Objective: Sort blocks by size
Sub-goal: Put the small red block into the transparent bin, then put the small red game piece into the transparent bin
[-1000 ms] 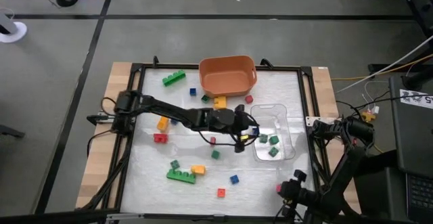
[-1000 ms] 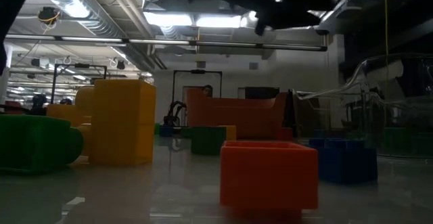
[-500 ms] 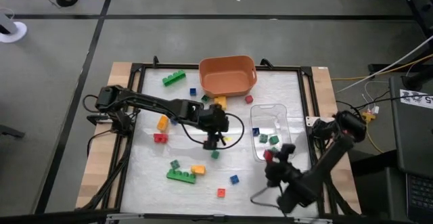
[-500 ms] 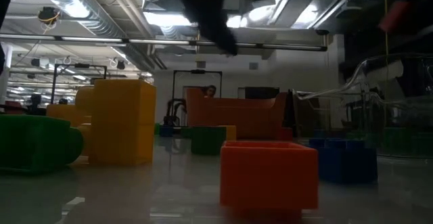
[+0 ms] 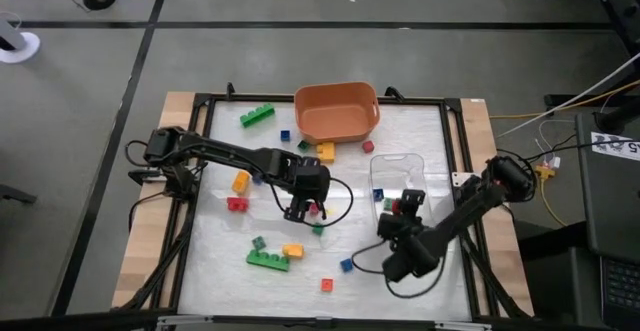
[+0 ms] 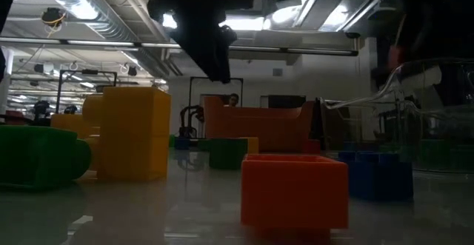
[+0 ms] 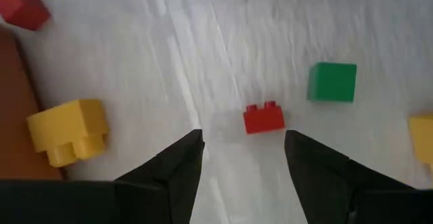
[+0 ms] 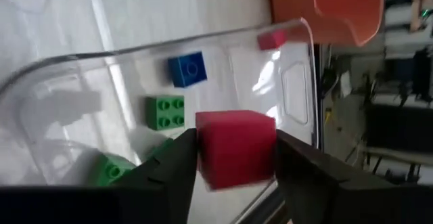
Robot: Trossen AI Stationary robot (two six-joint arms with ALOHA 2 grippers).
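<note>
Many small blocks lie scattered on the white table. My left gripper (image 5: 305, 208) is open and hangs well above a small red studded brick (image 7: 264, 118), which lies flat on the table ahead of the gap between the fingers. A green cube (image 7: 332, 82) and a yellow brick (image 7: 67, 129) lie near it. My right gripper (image 5: 404, 214) is shut on a red cube (image 8: 237, 148) at the near end of the clear tray (image 5: 398, 161). A blue brick (image 8: 187, 69) and a green brick (image 8: 165, 112) lie in the tray. My right gripper pinches the red cube by two opposite sides (image 8: 203, 149) between its two fingers. The fingers come from the table's near side, pointing toward the far edge. The cube is lifted clear, above the tray's near rim.
The orange bin (image 5: 337, 111) stands at the far middle. Long green bricks lie at the far left (image 5: 257, 115) and near left (image 5: 268, 260). Yellow (image 5: 325, 151), yellow-orange (image 5: 240, 182), red (image 5: 237, 204) and blue (image 5: 346, 265) blocks lie around the left gripper.
My left gripper has gone from beside the tray toward the table's left edge and now hangs over the small red brick. My right gripper has come up from the near right corner toward the far edge, carrying the red cube to the tray's near end.
</note>
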